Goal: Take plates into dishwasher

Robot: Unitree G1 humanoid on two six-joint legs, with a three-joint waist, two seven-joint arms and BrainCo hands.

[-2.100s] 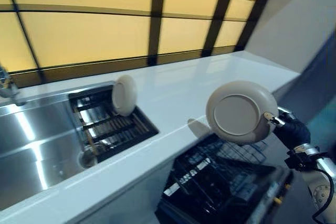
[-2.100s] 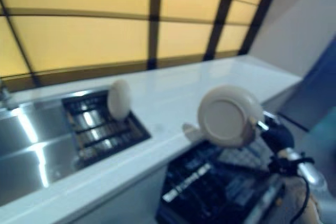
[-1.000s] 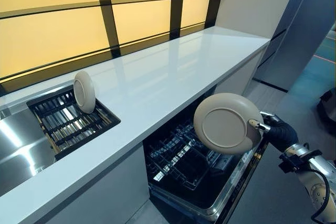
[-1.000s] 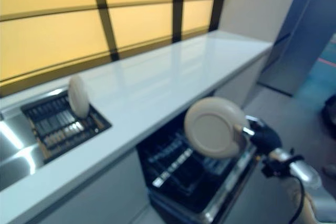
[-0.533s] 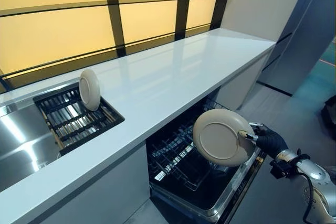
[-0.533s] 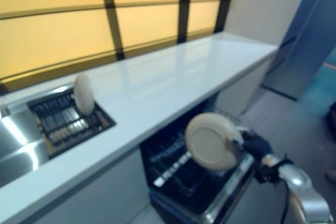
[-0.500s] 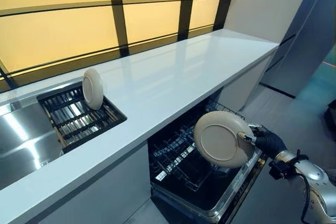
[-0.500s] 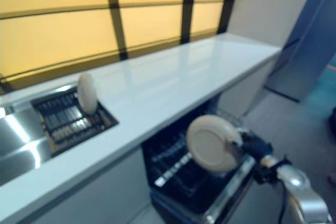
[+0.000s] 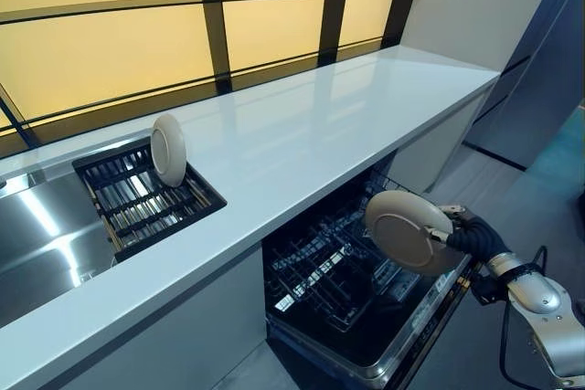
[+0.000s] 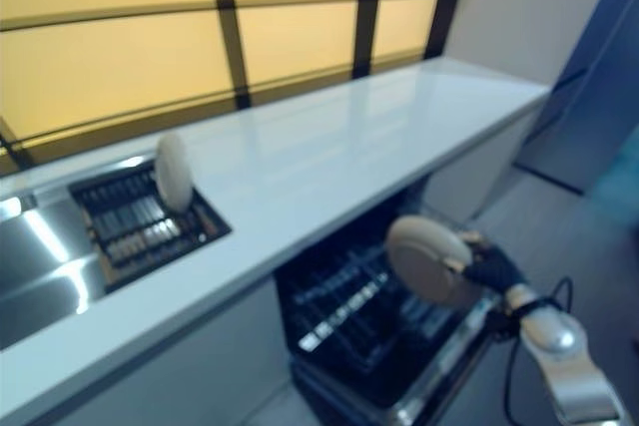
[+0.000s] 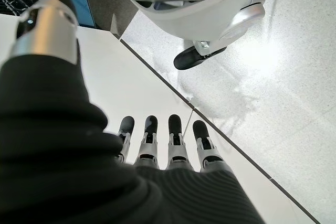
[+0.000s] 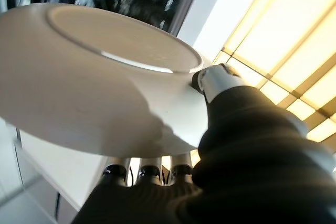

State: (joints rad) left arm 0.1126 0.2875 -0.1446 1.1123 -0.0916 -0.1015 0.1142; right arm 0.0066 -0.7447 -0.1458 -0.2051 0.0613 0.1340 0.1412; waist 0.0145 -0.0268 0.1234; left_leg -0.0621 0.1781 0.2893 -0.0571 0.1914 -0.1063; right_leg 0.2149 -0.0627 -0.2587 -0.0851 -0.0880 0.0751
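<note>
My right hand (image 9: 471, 240) is shut on the rim of a cream plate (image 9: 407, 230), thumb on its underside (image 12: 212, 80) and fingers under the other face. I hold it tilted over the open dishwasher's black wire rack (image 9: 329, 271), at the rack's right side. A second cream plate (image 9: 168, 150) stands on edge in the dark drying rack (image 9: 146, 203) set in the sink. My left hand (image 11: 163, 145) shows only in its wrist view, fingers straight, hanging over the floor with nothing in it.
A long white counter (image 9: 320, 125) runs above the dishwasher. The steel sink basin (image 9: 41, 244) lies at the left. The dishwasher's pulled-out rack reaches toward the grey floor (image 9: 530, 198). Yellow panels with dark frames (image 9: 219, 34) back the counter.
My right hand has lowered the plate and carried it right, down close over the dishwasher rack. The view has shifted a little; the plate in the sink rack has stayed put.
</note>
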